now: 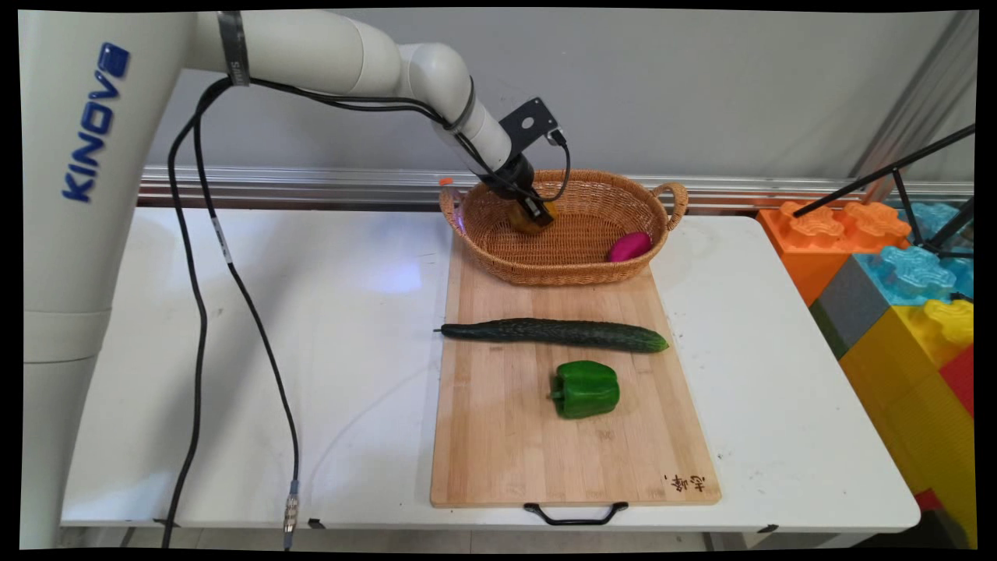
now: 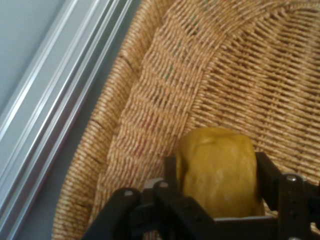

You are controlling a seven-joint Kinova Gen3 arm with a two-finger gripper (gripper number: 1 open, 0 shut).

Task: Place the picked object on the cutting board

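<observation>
My gripper (image 1: 534, 218) reaches down into a woven wicker basket (image 1: 498, 261) at the far end of a bamboo cutting board (image 1: 498, 436). It is shut on a yellow-brown rounded fruit (image 1: 543, 219), held just above the basket floor near its left inner wall. In the hand view the yellow fruit (image 2: 217, 172) sits between the two black fingers (image 2: 267, 177), with the basket's weave (image 2: 165, 95) behind it. A magenta egg-shaped object (image 1: 629, 246) lies in the basket's right end, apart from the gripper.
On the board in front of the basket lie a long dark cucumber (image 1: 554, 333), crosswise, and a green bell pepper (image 1: 586, 389) nearer me. Large coloured plastic blocks (image 1: 903, 288) stand off the table's right side. Black cables (image 1: 234, 273) hang over the table's left part.
</observation>
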